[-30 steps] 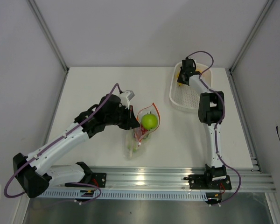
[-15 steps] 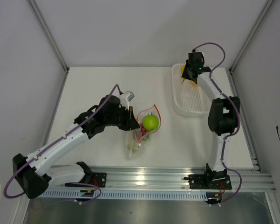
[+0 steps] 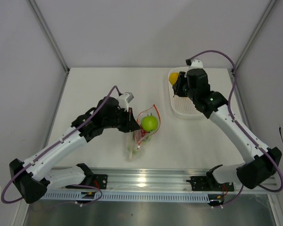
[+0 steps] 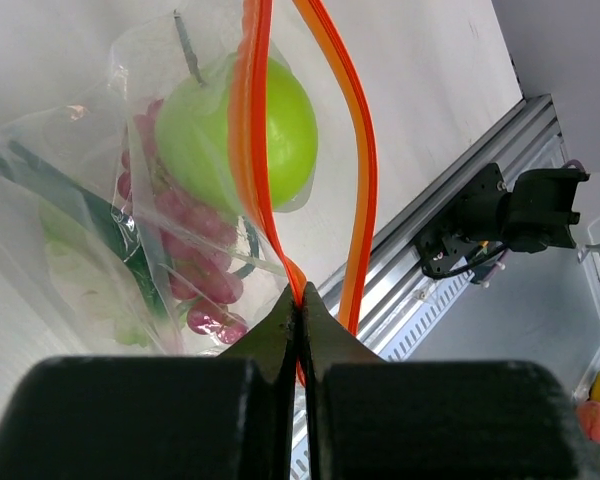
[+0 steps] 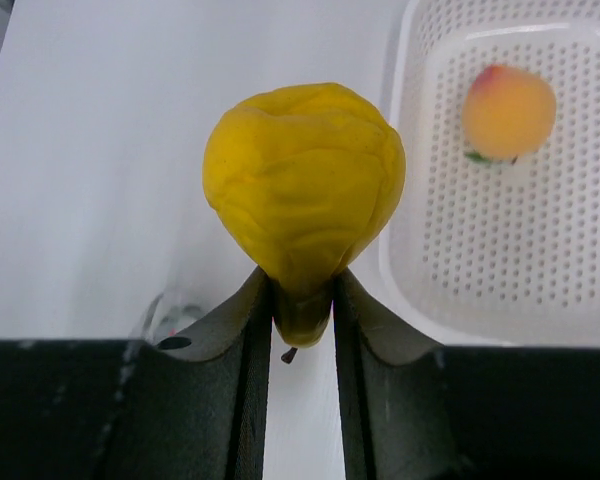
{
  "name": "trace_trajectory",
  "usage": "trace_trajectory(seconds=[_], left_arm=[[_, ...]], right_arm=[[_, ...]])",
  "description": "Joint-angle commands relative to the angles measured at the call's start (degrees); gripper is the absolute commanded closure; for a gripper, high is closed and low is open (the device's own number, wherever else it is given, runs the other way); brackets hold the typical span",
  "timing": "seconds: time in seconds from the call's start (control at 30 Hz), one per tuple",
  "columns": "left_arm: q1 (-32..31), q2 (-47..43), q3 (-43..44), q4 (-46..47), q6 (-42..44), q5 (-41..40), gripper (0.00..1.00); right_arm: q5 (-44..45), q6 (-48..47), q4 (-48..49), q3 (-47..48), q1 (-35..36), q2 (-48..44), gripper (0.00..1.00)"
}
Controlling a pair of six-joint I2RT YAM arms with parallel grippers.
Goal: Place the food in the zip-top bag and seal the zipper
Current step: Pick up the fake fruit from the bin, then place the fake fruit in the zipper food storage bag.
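Flat white table top (image 3: 99,84), bearing a small clear crinkly plastic zip-top bag (image 3: 134,148) that lies at the tip of the left claw (image 3: 132,117), toward the near edge, and a white perforated plastic basket (image 3: 185,107) resting just beside the right claw (image 3: 176,81), well apart from the bag.

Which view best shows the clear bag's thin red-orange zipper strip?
Left wrist: the red-orange zipper strip runs close up, halves parted, pinched in the shut left gripper. Top external shows only a thin loop; right wrist misses it.

White arm links (image 3: 61,148), black joints (image 3: 104,117), purple cables (image 3: 210,51)
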Motion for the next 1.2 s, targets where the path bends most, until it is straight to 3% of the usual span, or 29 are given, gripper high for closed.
trace_trajectory(seconds=[0.0,0.17,0.4,0.8,1.0,1.17], left_arm=[[0.0,-2.4,-0.8,0.8,0.1,0.0,0.99],[0.0,-2.1,-1.1,0.8,-0.1,0.1,0.99],[0.0,-0.9,-0.1,1.0,0.3,-0.1,0.99],[0.0,-0.1,1.1,1.0,0.2,0.6,0.99],[-0.1,-0.3,0.4,1.7,-0.5,1.5,0.99],[-0.1,-0.5,-0.4,2.7,-0.9,2.4,0.99]], right_arm=[[-0.4,1.7,-3.1,-3.6,2.6,-6.4,1.0],[-18.2,3.8,-6.4,-7.7,4.3,-15.0,1.0],[-32.6,11.0,-3.9,-15.2,6.9,-18.2,1.0],[-30.8,14.5,-4.7,-16.8,17.3,-11.4,1.0],[-29.5,18.3,-8.5,-12.2,17.4,-4.1,0.99],[-30.9,22.4,-6.8,-10.2,17.2,0.7,0.93]])
